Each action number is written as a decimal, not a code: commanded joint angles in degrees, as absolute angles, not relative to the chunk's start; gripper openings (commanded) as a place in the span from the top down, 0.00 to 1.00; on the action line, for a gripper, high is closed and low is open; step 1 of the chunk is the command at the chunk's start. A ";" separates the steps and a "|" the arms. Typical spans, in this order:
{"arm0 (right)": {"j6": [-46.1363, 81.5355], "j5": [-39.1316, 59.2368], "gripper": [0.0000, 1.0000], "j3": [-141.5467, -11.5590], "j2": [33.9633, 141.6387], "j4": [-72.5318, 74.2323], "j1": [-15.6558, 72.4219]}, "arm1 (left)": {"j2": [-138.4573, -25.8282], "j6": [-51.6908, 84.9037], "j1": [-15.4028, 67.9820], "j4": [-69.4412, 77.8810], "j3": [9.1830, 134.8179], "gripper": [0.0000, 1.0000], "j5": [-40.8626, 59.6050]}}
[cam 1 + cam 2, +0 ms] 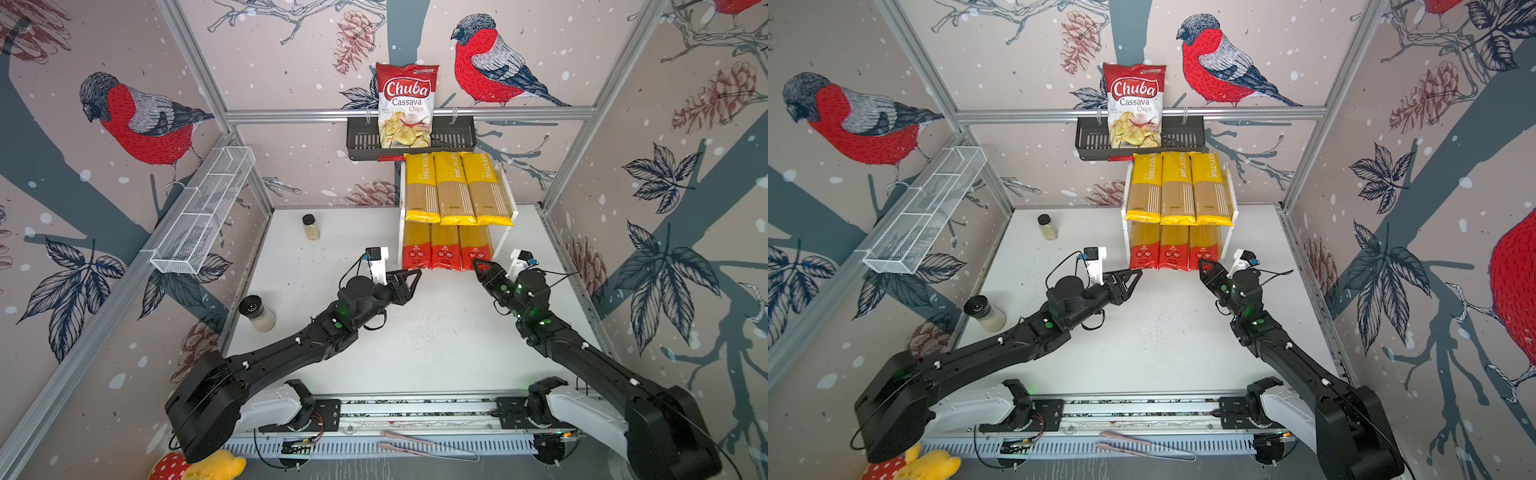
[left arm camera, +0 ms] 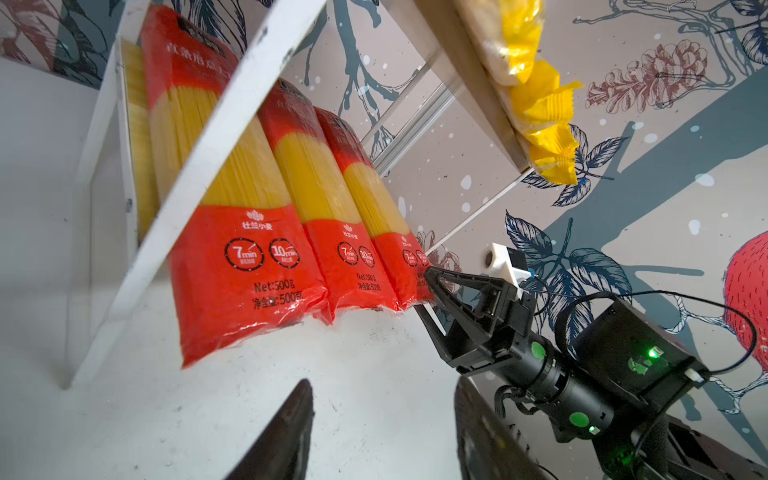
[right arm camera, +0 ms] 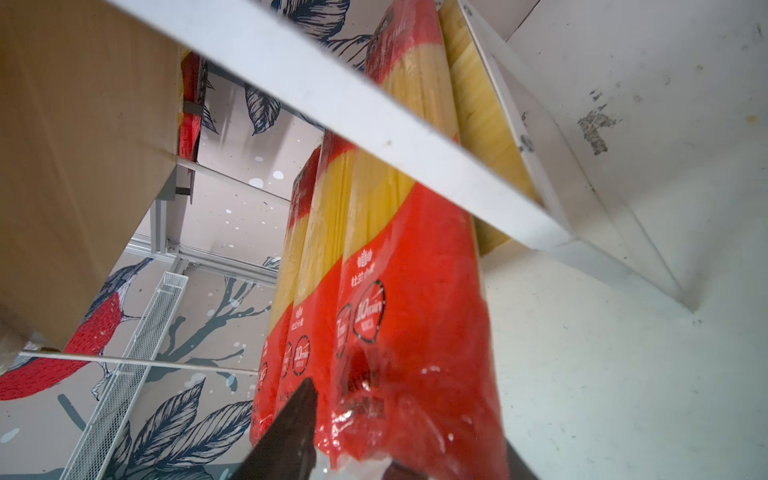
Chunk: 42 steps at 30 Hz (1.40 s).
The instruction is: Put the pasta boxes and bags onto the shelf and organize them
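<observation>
Left wrist view, three red spaghetti packs (image 2: 249, 270) on the lower tier of the shelf (image 2: 218, 137), yellow packaging above, my right fingers (image 2: 434, 278) apart at the end pack's corner, left fingers (image 2: 291, 428) apart, empty

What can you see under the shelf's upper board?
Three red spaghetti packs side by side, near ends sticking out. In both top views the yellow packs on the board cover their far ends.
</observation>
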<state>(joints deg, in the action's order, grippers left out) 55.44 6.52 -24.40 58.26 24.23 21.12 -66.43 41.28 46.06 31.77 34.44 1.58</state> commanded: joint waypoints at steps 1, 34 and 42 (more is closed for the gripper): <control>52.25 5.54 0.46 -23.43 56.97 19.53 22.88 | -64.20 34.99 45.38 28.08 33.48 0.44 -1.01; 16.62 -38.05 0.30 -21.00 68.09 39.09 11.76 | -55.37 -6.66 28.94 51.06 9.96 0.30 -46.64; 9.89 -37.36 0.31 -16.62 77.08 54.48 9.03 | -66.85 -3.65 15.71 67.55 6.04 0.29 -38.25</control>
<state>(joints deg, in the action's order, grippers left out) 14.66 -37.30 -18.09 75.70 44.58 9.61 -64.36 -4.38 18.37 56.16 7.07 -41.74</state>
